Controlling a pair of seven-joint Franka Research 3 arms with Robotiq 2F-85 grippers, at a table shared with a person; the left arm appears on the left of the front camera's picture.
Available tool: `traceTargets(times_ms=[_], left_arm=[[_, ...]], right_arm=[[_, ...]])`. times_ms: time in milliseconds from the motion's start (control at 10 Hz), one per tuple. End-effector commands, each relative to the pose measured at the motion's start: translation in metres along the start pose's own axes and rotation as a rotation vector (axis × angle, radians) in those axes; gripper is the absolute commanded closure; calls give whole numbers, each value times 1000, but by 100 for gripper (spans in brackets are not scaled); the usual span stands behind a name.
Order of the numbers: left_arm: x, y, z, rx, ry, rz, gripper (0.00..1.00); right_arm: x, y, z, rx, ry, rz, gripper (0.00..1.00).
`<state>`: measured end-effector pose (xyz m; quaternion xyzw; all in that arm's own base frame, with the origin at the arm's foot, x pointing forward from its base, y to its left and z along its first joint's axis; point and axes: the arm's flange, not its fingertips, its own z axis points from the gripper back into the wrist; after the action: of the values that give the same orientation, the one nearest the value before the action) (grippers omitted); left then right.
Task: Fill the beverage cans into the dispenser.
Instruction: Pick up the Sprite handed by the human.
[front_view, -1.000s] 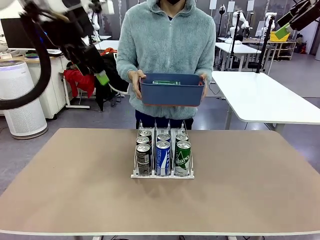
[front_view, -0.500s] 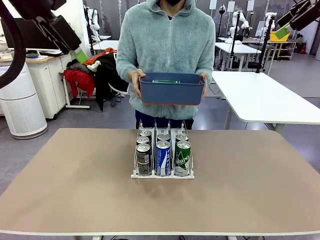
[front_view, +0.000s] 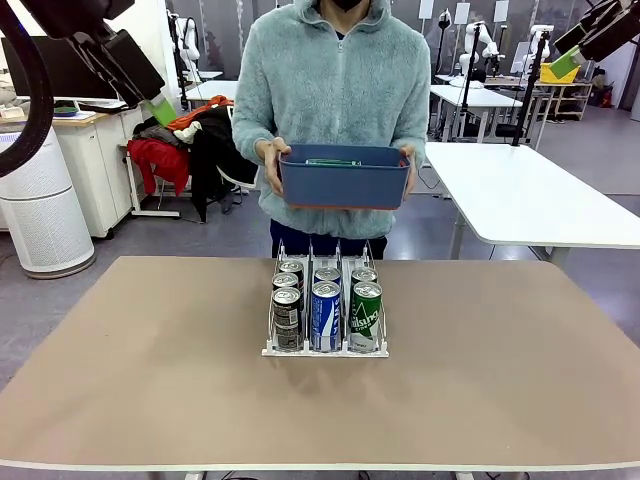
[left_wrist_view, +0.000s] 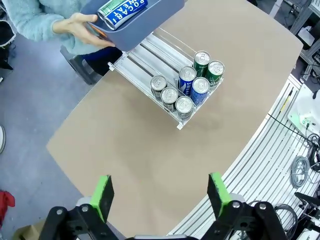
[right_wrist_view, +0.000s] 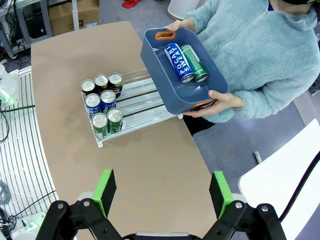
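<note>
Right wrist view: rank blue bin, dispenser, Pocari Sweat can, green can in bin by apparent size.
Largest: blue bin, dispenser: near equal, bin nearer camera, unranked.
Then: Pocari Sweat can, green can: alike.

The table (front_view: 140, 400) is bare on both sides of the dispenser (front_view: 325, 351) and in front of it, so there is lots of room there; seven cans (front_view: 326, 312) fill the front of the lanes; the back part of each lane is free; thin wires (front_view: 311, 252) stand between the lanes; the person (front_view: 335, 80) holds a blue bin (front_view: 345, 188) up by the far end, in the way there.
</note>
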<state>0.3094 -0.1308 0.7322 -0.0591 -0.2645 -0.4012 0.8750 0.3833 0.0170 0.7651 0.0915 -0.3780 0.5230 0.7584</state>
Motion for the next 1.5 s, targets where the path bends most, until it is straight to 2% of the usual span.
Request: traceTargets(times_ms=[0,1400], left_arm=[[-2,1,1,-4,2,0,0],[-2,1,1,-4,2,0,0]], right_arm=[[-1,1,-1,1,4,3,0],[-1,1,-1,1,4,3,0]])
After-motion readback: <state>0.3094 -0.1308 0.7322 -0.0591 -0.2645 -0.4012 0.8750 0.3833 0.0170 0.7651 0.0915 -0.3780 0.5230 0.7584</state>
